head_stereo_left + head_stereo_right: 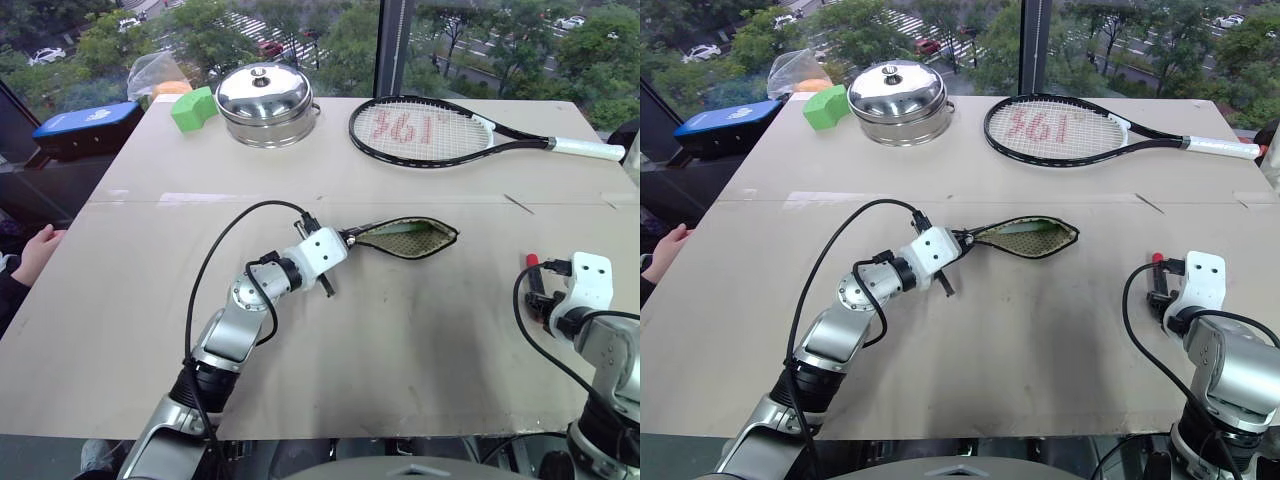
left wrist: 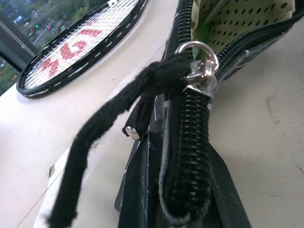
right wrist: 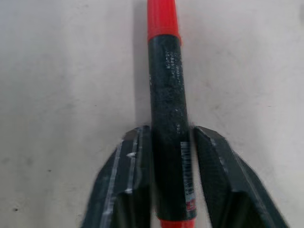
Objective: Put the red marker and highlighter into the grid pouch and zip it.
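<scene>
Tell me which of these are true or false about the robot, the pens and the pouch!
1. The grid pouch is zipped shut. False: its mouth gapes open.
2. The right gripper has its fingers around the red marker. True.
3. The left gripper pinches the pouch's zipper end. True.
4. The red marker is inside the pouch. False: it lies on the table, apart from the pouch.
5. The tennis racket lies on top of the pouch. False: it lies beyond it.
</scene>
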Tool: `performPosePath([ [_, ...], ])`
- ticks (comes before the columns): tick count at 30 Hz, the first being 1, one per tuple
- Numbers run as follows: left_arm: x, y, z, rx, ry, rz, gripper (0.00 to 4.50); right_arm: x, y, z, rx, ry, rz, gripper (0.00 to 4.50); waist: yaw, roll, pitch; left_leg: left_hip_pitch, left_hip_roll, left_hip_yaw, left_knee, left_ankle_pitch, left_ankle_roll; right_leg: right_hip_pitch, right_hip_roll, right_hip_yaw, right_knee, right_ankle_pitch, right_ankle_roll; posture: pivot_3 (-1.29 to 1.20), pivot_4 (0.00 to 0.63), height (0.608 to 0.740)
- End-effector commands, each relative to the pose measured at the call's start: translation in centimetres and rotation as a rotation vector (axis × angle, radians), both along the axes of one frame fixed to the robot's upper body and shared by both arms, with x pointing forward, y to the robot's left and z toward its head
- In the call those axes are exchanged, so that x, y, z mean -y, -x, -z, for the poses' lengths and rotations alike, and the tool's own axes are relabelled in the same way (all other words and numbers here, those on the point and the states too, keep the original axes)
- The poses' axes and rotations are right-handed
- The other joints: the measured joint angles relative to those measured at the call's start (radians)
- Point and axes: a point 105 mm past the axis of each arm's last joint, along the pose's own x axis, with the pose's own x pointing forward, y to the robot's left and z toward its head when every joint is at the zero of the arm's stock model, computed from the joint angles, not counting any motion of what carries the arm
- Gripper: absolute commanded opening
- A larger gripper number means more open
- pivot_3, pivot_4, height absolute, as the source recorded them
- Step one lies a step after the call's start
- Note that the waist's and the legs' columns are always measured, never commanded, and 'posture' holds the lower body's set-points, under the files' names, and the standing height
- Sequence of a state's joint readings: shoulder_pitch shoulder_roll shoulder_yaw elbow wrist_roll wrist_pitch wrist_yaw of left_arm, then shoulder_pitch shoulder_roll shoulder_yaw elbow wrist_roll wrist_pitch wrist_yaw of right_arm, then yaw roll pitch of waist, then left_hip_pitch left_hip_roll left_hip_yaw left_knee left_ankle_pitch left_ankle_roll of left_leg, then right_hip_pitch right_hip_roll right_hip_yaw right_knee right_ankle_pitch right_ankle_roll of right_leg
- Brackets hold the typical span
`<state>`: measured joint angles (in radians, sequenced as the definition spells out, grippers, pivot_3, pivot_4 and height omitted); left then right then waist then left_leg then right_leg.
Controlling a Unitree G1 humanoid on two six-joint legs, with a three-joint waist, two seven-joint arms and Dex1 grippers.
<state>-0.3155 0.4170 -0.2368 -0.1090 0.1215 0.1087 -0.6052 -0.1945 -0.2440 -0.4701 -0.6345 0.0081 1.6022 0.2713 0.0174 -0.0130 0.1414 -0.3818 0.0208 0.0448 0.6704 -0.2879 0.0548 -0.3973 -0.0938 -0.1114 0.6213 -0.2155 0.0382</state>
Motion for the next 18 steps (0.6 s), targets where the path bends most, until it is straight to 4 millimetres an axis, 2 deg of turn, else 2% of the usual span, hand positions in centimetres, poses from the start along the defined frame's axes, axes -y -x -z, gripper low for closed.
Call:
performPosePath([
  [1, 0.6, 0.3, -1.7, 0.055, 0.015, 0.017, 0.00, 1.5, 1.0, 0.5, -0.045, 0.043, 0.064, 0.29, 0.001, 0.000, 0.000, 0.000, 0.000, 0.000, 0.000, 0.000, 0.000, 0.000, 0.000, 0.000, 0.000, 0.000, 0.000, 0.00, 0.150, 0.740],
  [2, 0.6, 0.3, -1.7, 0.055, 0.016, 0.018, 0.00, 1.5, 1.0, 0.2, -0.037, 0.058, 0.057, 0.23, 0.002, 0.000, 0.000, 0.000, 0.000, 0.000, 0.000, 0.000, 0.000, 0.000, 0.000, 0.000, 0.000, 0.000, 0.000, 0.00, 0.150, 0.740],
  [4, 0.6, 0.4, -1.8, 0.056, 0.017, 0.021, 0.00, 1.5, 0.4, -2.0, 0.048, 0.169, -0.020, 0.23, 0.005, 0.000, 0.000, 0.000, 0.000, 0.000, 0.000, 0.000, 0.000, 0.000, -0.001, 0.000, 0.000, 0.000, 0.000, 0.00, 0.150, 0.740],
  [6, 0.5, 0.4, -1.9, 0.055, 0.017, 0.021, 0.00, -0.5, -0.2, -4.6, 0.150, 0.264, -0.237, 0.23, 0.006, 0.004, 0.003, -0.002, -0.001, 0.000, 0.000, 0.000, 0.000, 0.000, -0.001, 0.000, -0.001, 0.000, 0.000, 0.00, 0.150, 0.740],
  [8, 0.5, 0.4, -1.9, 0.054, 0.016, 0.022, 0.00, -3.2, 0.0, -6.4, 0.183, 0.360, -0.510, 0.23, -0.003, 0.006, 0.004, -0.001, -0.002, 0.001, 0.000, 0.000, 0.000, -0.001, -0.001, 0.001, -0.002, 0.000, 0.001, 0.00, 0.150, 0.740],
  [13, 0.6, 0.0, -2.2, 0.056, 0.009, 0.019, 0.00, -7.8, 0.9, -8.5, 0.156, 0.601, -1.038, 0.23, -0.009, 0.002, 0.004, 0.001, 0.002, 0.000, -0.002, 0.000, 0.000, 0.000, 0.004, 0.002, -0.003, -0.003, 0.004, 0.00, 0.150, 0.740],
  [18, 1.1, 0.1, -2.5, 0.067, 0.007, 0.039, 0.00, -10.6, -0.3, -10.0, 0.172, 0.752, -1.297, 0.23, -0.003, -0.002, 0.006, 0.000, 0.002, 0.000, -0.001, 0.000, 0.000, -0.001, 0.003, 0.002, -0.004, -0.003, 0.004, 0.00, 0.150, 0.740],
])
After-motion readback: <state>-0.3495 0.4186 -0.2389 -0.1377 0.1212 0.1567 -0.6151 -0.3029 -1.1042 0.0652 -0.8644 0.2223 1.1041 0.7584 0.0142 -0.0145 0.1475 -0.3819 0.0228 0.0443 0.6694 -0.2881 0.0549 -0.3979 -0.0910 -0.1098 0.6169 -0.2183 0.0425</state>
